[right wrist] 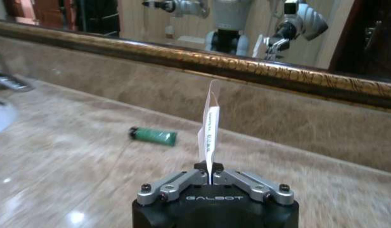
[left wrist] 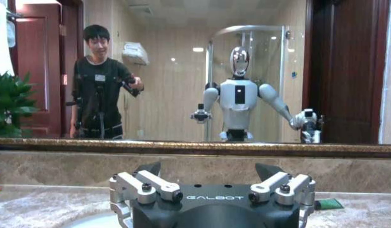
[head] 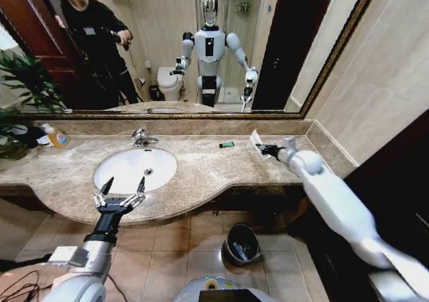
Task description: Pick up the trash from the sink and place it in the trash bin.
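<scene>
Marble desk (head: 214, 171) with oval white sink (head: 134, 169) set in its left half, chrome faucet (head: 142, 137) behind. On the floor below the desk edge, round dark trash bin (head: 240, 244) with metallic rim. Left pincer (head: 122, 193) poised over the sink's near rim, fingers spread, nothing held. Right pincer (right wrist: 210, 174) above the desk's right end, clenched on a flat white wrapper (right wrist: 208, 128) standing upright. Small dark-green tube (head: 226, 144) lying on the desk between faucet and wrapper.
</scene>
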Available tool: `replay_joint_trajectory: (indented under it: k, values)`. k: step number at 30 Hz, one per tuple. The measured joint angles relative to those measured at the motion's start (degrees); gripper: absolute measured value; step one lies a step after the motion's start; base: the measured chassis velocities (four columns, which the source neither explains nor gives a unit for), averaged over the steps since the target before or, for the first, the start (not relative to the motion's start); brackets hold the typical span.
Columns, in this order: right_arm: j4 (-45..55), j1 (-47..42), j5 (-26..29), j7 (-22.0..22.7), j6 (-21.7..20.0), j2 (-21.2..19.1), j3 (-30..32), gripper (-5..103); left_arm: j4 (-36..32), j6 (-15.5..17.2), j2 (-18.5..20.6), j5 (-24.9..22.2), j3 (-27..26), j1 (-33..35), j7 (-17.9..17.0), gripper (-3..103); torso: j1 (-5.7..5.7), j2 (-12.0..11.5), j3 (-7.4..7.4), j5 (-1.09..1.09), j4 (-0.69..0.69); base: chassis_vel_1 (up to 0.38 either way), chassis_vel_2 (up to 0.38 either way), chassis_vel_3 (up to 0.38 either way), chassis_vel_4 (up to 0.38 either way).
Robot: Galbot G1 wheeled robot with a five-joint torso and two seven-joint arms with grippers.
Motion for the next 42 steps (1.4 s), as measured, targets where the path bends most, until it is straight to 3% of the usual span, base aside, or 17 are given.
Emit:
replay_joint_trajectory:
  k: [4, 6, 9, 11, 14, 17, 18, 26, 29, 33, 39, 42]
  values:
    - [5.78, -6.06, 2.18, 0.22, -0.63, -0.75, 4.55, 0, 0.01, 0.0, 0.0, 0.0, 0.0, 0.0, -0.01, 100, 0.0, 0.0, 0.0, -0.03, 0.01, 0.0, 0.0, 0.0, 0.0]
    - [15.97, -19.96, 4.83, -1.33, -1.76, 2.83, 14.08, 0, 0.0, 0.01, 0.0, 0.0, 0.0, 0.0, 0.0, 100, 0.0, 0.0, 0.0, -0.02, 0.03, 0.0, 0.0, 0.0, 0.0]
    - [18.72, -25.79, 4.64, -5.27, -1.62, 5.78, 17.08, 0, 0.01, 0.0, 0.0, 0.0, 0.0, 0.0, -0.01, 100, 0.0, 0.0, -0.01, -0.03, 0.01, 0.0, 0.0, 0.0, 0.0]
    - [19.04, -31.19, 1.48, -13.11, 2.88, 9.44, 19.35, 0, 0.0, 0.0, 0.0, 0.0, 0.0, 0.0, 0.0, 100, -0.01, 0.0, -0.01, -0.03, 0.02, 0.0, 0.0, 0.0, 0.0]
    - [18.57, -35.44, -2.71, -17.03, 6.35, 13.05, 20.43, 0, 0.0, 0.0, 0.0, 0.0, 0.0, 0.0, 0.0, 100, 0.0, 0.0, 0.0, -0.02, 0.03, 0.0, 0.0, 0.0, 0.0]
    - [18.46, -37.98, -4.32, -17.52, 7.64, 15.27, 20.75, 0, 0.01, 0.0, 0.0, 0.0, 0.0, 0.0, 0.0, 100, 0.0, 0.0, 0.0, -0.04, 0.02, 0.0, 0.0, 0.0, 0.0]
    - [17.6, -40.78, -6.96, -17.96, 10.07, 17.82, 20.72, 0, 0.0, 0.0, 0.0, 0.0, 0.0, 0.0, -0.01, 100, 0.0, 0.0, 0.0, -0.04, 0.02, 0.0, 0.0, 0.0, 0.0]
    - [10.98, -44.48, -14.99, -17.7, 17.2, 24.56, 18.38, 0, 0.0, 0.0, 0.0, 0.0, 0.0, 0.0, -0.01, 100, 0.0, 0.0, 0.0, -0.03, 0.02, 0.0, 0.0, 0.0, 0.0]
    - [5.63, -44.23, -18.92, -14.78, 19.9, 27.97, 15.85, 0, 0.01, 0.0, 0.0, 0.0, 0.0, 0.0, 0.0, 100, 0.0, 0.0, 0.0, -0.04, 0.02, 0.0, 0.0, 0.0, 0.0]
    - [-1.19, -42.34, -22.86, -13.91, 21.58, 31.61, 13.94, 0, 0.0, 0.0, 0.0, 0.0, 0.0, 0.0, -0.01, 100, 0.0, 0.0, 0.0, -0.04, 0.03, 0.0, 0.0, 0.0, 0.0]
    - [-9.32, -38.45, -26.66, -12.68, 21.68, 33.63, 11.99, 0, 0.01, 0.0, 0.0, 0.0, 0.0, 0.0, 0.0, 100, 0.0, 0.0, 0.01, -0.04, 0.03, 0.0, 0.0, 0.0, 0.0]
    - [-14.53, -35.59, -28.53, -8.95, 21.86, 33.98, 10.18, 0, 0.01, 0.01, 0.0, 0.0, 0.0, 0.0, 0.0, 100, 0.01, 0.0, 0.01, -0.04, 0.03, 0.0, 0.0, 0.0, 0.0]
